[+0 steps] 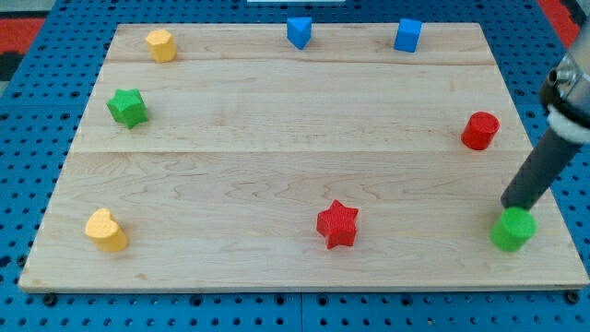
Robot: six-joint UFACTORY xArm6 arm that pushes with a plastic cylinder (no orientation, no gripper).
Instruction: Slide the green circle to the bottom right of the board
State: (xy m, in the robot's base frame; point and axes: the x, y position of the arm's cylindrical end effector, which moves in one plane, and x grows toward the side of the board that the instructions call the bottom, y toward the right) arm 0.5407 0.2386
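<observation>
The green circle block (513, 230) sits near the bottom right corner of the wooden board (277, 138). My rod comes down from the view's right edge, and my tip (510, 207) rests at the top edge of the green circle, touching or nearly touching it.
A red cylinder (480, 131) stands at the right. A red star (337, 224) is at bottom centre. A yellow heart (106, 231) is bottom left, a green star (127, 107) at left, a yellow block (161, 44) top left, and blue blocks (299, 31) (408, 35) along the top.
</observation>
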